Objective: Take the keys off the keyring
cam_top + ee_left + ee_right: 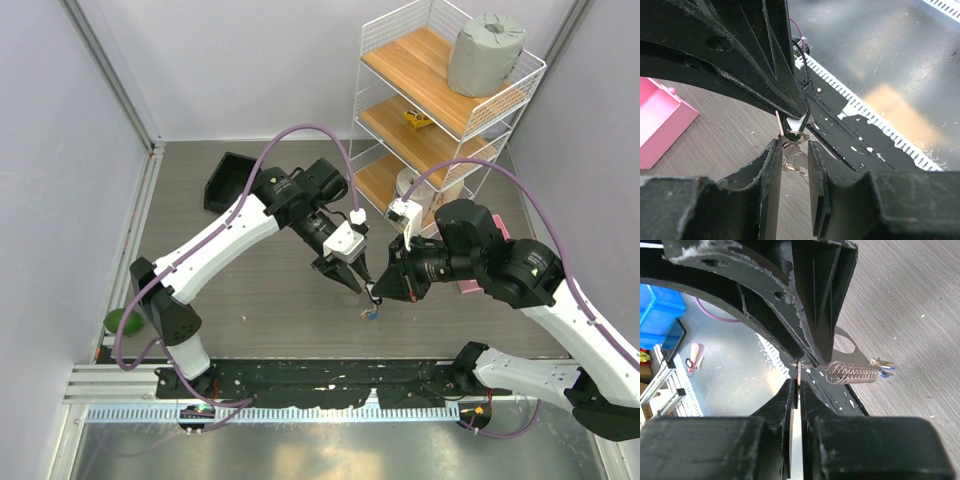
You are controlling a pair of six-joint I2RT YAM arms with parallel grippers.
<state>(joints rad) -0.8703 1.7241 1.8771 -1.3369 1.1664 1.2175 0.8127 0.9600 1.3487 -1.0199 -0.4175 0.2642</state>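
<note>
Right wrist view has the right gripper (798, 375) clenched on a thin silver wire of the keyring (852, 374), which hangs above the grey tabletop (910, 315) and reads here as a tight coil of bright loops running out to the right, with the keys (883, 371) bunched at its right end, tiny, one blue-headed and one gold. Left wrist view shows the left gripper (794, 155) with its jaws apart, silver loops sitting in the gap between them; from above, both grippers meet tip to tip near the middle of the tabletop, keys dangling just beneath
</note>
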